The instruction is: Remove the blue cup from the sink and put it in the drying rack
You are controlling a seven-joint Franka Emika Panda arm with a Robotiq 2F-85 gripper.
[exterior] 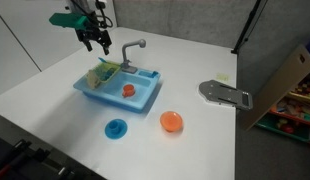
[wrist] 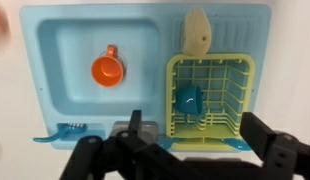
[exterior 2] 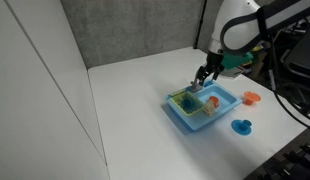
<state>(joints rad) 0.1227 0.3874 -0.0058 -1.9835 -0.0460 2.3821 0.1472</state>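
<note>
The light-blue sink fills the wrist view, with its square basin on the left. The blue cup lies inside the pale green-yellow drying rack on the right part of the unit. My gripper is open and empty, and its two dark fingers straddle the near edge of the rack, above the cup and not touching it. In both exterior views the gripper hovers above the rack end of the sink.
An orange cup lies in the basin. A tan piece leans at the rack's far edge. The grey faucet stands beside the gripper. A flat blue disc, an orange bowl and a grey tool lie on the white table.
</note>
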